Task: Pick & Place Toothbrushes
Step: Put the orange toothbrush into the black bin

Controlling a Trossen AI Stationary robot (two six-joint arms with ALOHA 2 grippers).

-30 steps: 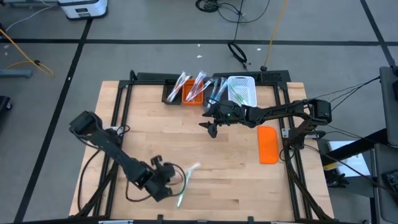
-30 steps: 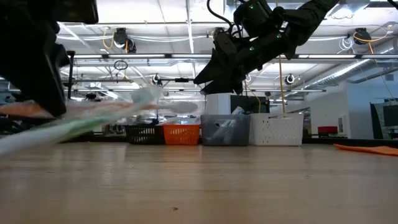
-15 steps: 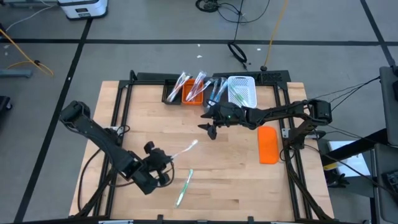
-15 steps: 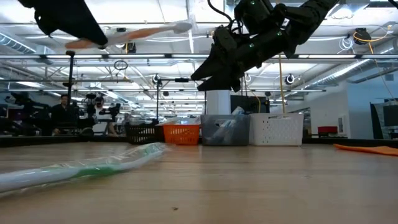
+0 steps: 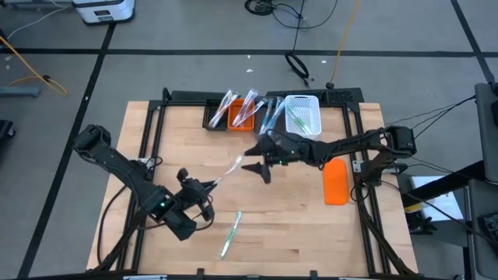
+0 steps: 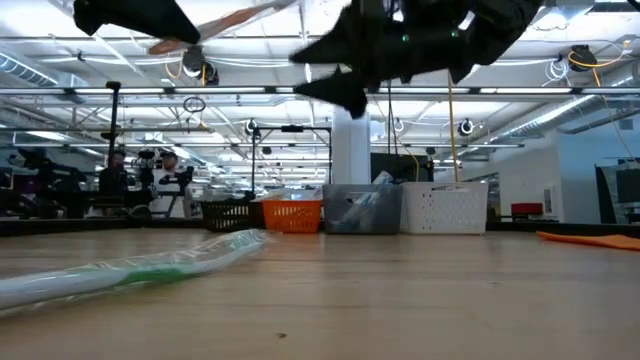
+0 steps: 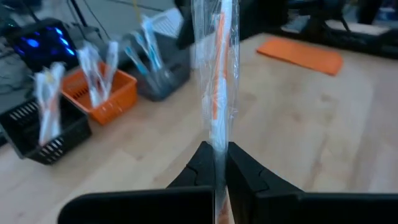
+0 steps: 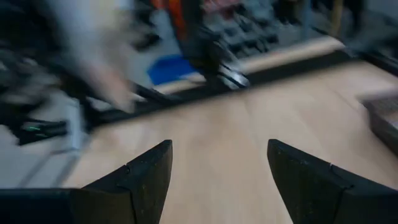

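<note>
Mid-task. Left hand clenched on a wrapped orange brush, lifted off the table, tip aimed at right hand, which hangs released mid-table. Green brush not yet picked, lying near front edge. Bins at back already stocked with many brushes.

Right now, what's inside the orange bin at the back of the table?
The orange bin holds several clear-wrapped toothbrushes lying at a slant, tops leaning out over its rim. They overlap one another in their wrappers, so an exact count isn't possible.
</note>
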